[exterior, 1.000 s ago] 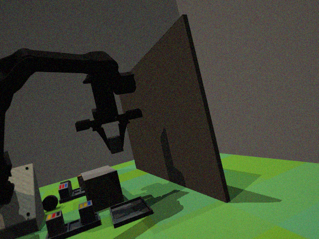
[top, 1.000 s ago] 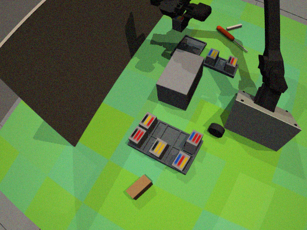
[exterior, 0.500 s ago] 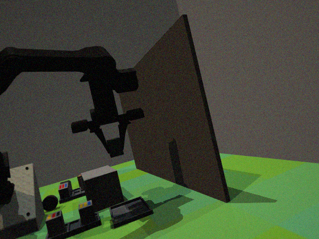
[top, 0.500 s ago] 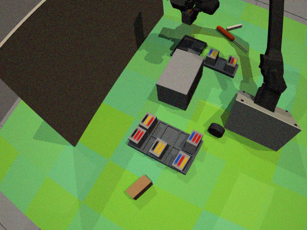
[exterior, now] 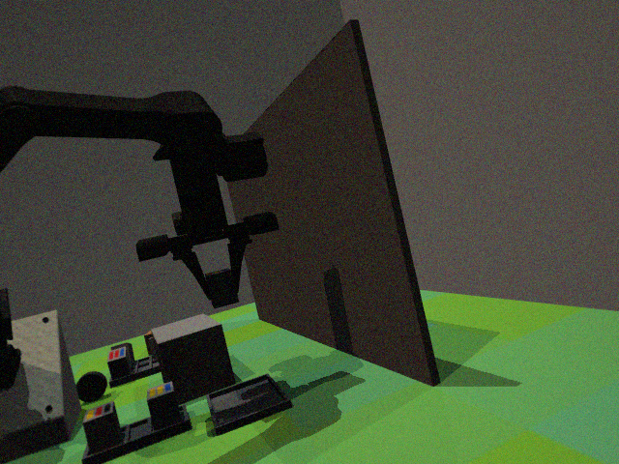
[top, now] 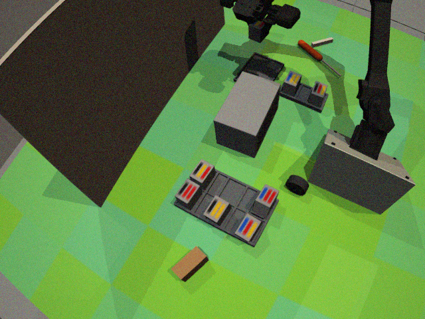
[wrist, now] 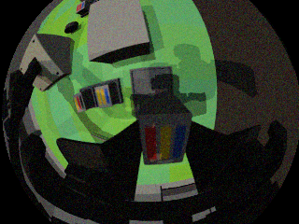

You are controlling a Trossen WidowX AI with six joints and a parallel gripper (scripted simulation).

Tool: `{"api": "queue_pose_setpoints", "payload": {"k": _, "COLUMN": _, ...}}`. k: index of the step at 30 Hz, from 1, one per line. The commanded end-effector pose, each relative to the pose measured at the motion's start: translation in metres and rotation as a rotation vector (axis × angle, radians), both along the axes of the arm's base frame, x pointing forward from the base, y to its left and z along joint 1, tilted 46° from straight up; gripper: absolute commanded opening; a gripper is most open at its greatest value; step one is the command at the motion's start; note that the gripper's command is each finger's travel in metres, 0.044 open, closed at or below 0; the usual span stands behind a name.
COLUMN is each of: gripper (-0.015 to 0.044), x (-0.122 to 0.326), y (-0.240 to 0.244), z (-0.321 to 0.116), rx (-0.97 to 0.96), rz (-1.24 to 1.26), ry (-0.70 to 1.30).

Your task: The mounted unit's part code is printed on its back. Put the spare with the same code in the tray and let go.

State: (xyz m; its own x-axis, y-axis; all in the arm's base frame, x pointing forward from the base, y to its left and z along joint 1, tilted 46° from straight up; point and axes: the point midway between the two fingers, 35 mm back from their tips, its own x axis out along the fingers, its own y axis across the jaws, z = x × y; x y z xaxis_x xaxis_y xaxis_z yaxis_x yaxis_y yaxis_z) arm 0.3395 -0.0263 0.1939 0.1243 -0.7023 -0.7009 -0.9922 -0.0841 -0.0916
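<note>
Toward the left of the surface (top: 85,284): a rack (top: 226,206) with five coded blocks and an open slot or two. In the middle: a large grey box (top: 247,109), and just behind it a shallow dark tray (top: 262,65), nothing visible inside. Further right: a small holder (top: 303,90) with two more blocks, then a screwdriver (top: 310,50).

High above the tray: jaws clamped on a spare block (wrist: 163,140), held off the surface at the gripper (exterior: 220,287). On its top, in the wrist view, three stripes: red, yellow, blue.

By the look, a small rigid block, probably light, with flat smooth sides; no risk of crushing, but some risk of slipping or twisting if pinched near a corner. Best grip across two opposite flat sides, near mid-height, coded top left visible. Before release, low over the tray floor and level, so no bounce over the rim.
</note>
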Motion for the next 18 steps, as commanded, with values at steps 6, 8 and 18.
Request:
{"api": "queue_pose_setpoints", "payload": {"k": 6, "gripper": 0.0000, "x": 0.002, "y": -0.005, "z": -0.006, "rx": -0.001, "rz": 0.002, "ry": 0.002}}
{"api": "queue_pose_setpoints", "payload": {"k": 8, "gripper": 0.0000, "x": 0.003, "y": -0.006, "z": -0.007, "rx": -0.001, "rz": 0.002, "ry": 0.002}}
{"api": "queue_pose_setpoints", "payload": {"k": 18, "gripper": 0.0000, "x": 0.005, "y": -0.012, "z": -0.013, "rx": 0.001, "rz": 0.002, "ry": 0.001}}
